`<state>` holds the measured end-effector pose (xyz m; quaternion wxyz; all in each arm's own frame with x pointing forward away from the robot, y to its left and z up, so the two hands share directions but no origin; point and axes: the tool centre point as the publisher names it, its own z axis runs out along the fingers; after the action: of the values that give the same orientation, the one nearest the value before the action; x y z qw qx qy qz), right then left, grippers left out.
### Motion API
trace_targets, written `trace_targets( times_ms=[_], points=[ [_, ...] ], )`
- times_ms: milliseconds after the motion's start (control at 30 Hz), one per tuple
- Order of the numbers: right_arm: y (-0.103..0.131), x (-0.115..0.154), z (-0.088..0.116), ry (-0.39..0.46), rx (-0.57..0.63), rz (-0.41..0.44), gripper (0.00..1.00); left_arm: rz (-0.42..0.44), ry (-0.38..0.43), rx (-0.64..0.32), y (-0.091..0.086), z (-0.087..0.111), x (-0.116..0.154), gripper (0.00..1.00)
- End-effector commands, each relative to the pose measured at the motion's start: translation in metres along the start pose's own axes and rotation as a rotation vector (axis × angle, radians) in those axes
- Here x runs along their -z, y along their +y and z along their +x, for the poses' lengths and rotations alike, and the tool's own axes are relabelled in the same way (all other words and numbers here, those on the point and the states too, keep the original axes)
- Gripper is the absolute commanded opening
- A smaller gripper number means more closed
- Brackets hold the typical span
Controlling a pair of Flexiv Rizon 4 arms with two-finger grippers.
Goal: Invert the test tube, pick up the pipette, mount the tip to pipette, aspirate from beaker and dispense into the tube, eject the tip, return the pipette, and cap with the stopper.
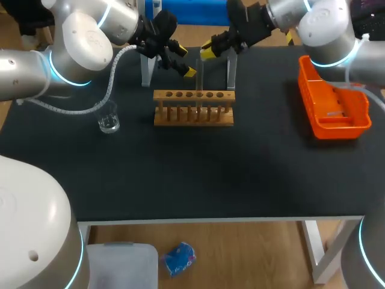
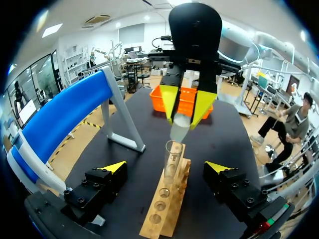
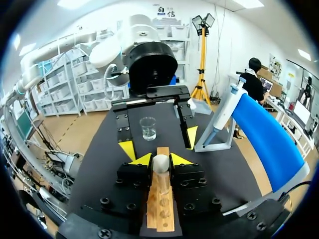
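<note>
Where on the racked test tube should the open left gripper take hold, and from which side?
Probably the bare glass of the test tube between its rim and the rack, the left gripper coming in slanting down from its own side, a finger either side. The tube stands upright, its lower part sits in the rack, and the right gripper holds the stopper over its mouth.
</note>
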<state>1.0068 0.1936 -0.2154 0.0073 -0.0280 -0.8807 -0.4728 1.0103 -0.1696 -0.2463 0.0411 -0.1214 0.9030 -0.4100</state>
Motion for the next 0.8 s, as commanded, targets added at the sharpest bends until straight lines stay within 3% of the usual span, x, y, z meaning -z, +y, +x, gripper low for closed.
trace_targets(
  times_ms=[33,800],
  points=[
    [0.001,-0.003,-0.007,0.011,-0.001,0.004,0.0,-0.005,0.005,0.002,-0.001,-0.001,0.001,1.0],
    [0.002,-0.009,-0.006,0.026,0.003,0.009,0.0,-0.005,0.005,0.002,-0.001,-0.001,0.001,1.0]
  ],
)
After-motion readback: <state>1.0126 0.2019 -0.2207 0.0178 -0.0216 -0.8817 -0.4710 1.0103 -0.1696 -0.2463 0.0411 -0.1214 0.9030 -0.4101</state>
